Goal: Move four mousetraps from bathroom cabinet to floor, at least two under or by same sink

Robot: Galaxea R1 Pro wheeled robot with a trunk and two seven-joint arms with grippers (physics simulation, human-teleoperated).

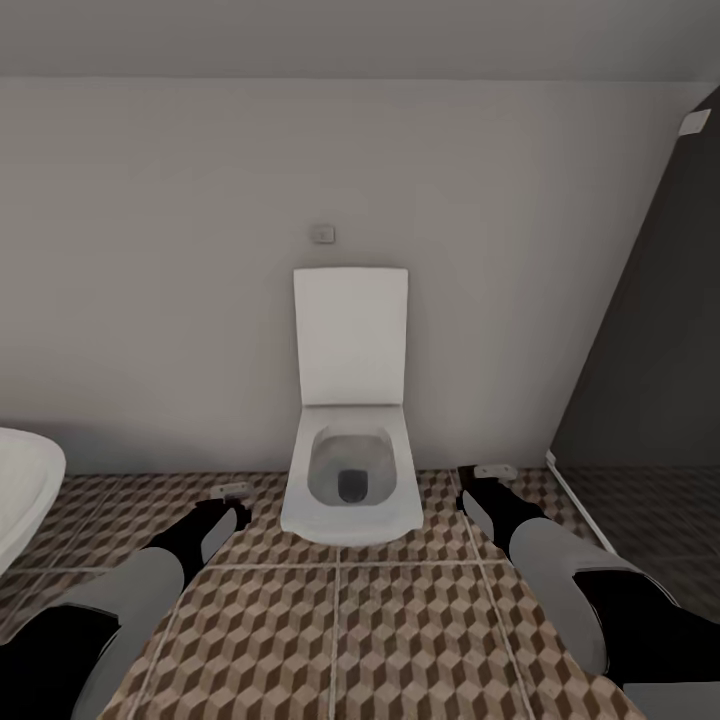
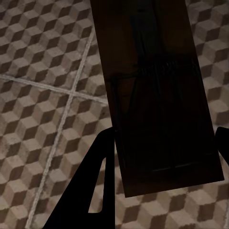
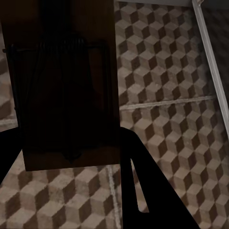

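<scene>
Each gripper holds one mousetrap above the cube-patterned bathroom floor (image 1: 340, 620). My left gripper (image 1: 226, 503) is shut on a flat dark-brown mousetrap (image 1: 232, 489). The left wrist view shows that board (image 2: 157, 95) with its thin wire parts, clamped between the black fingers (image 2: 90, 191). To the toilet's right, my right gripper (image 1: 484, 486) is shut on a second mousetrap (image 1: 495, 469). That board appears in the right wrist view (image 3: 67, 86) with a black finger (image 3: 143, 191) beside it. The cabinet and the other mousetraps are out of view.
A white square-edged toilet (image 1: 350, 480) with its lid raised stands against the pale wall straight ahead, between my two arms. A rounded white fixture edge (image 1: 25, 490) juts in at the far left. A dark panel (image 1: 650, 330) with a white floor strip (image 3: 210, 62) closes off the right.
</scene>
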